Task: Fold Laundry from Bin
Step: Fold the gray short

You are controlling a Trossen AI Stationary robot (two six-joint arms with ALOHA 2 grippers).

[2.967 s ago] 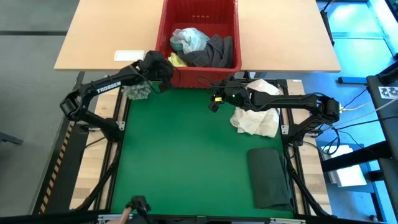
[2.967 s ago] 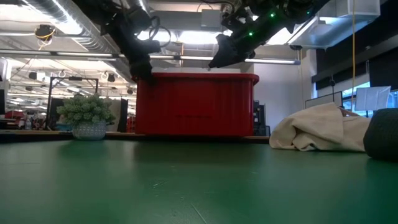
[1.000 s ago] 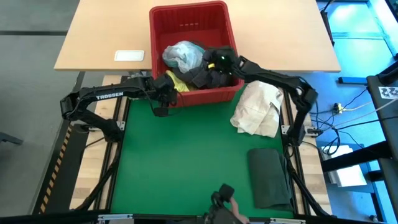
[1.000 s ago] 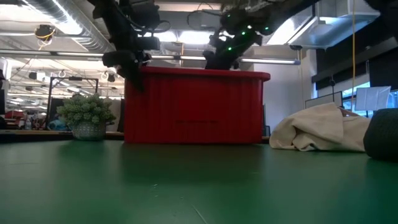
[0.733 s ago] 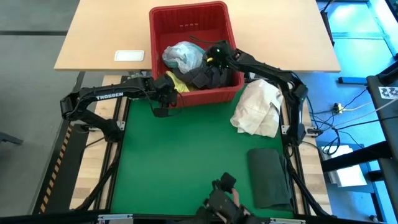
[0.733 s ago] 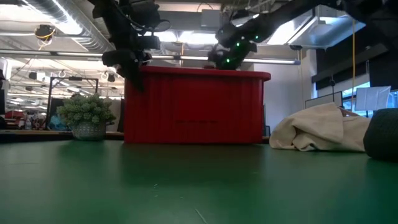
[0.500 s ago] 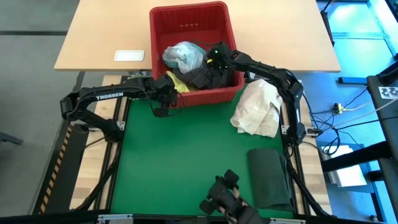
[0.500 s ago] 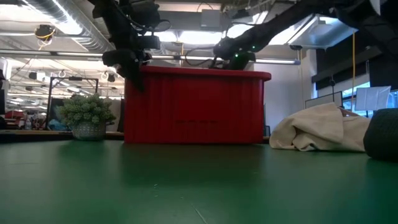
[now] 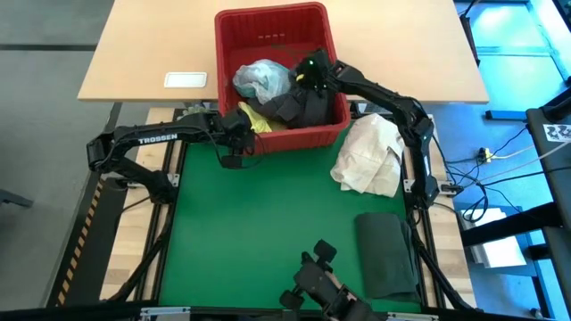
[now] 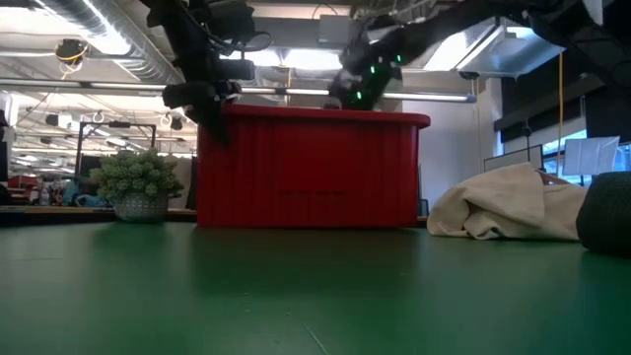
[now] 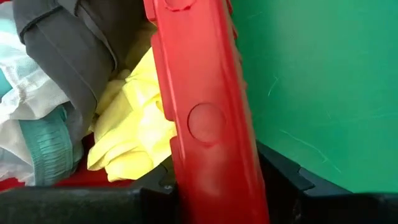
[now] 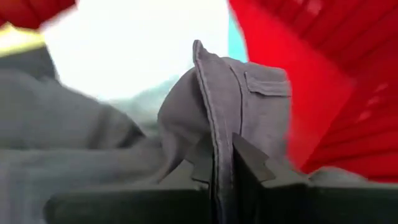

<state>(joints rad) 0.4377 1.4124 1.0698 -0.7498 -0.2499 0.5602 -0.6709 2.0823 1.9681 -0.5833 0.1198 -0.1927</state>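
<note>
The right gripper's (image 12: 222, 163) jaws pinched a fold of the grey garment (image 12: 236, 106); the left gripper's (image 11: 214, 186) clamped the bin (image 9: 234, 45) rim. The thin pinch might slip on lifting.

Red bin (image 9: 271, 27) (rim upward) heaped with crumpled laundry (image 9: 287, 89).

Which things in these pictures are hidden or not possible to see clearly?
- Low view: the laundry inside the bin is hidden by its red wall.
- Left wrist view: the left gripper clamps the bin's rim; the picture's edge cuts off its fingers.
- Right wrist view: the background beyond the pinched grey garment is blurred white.
</note>
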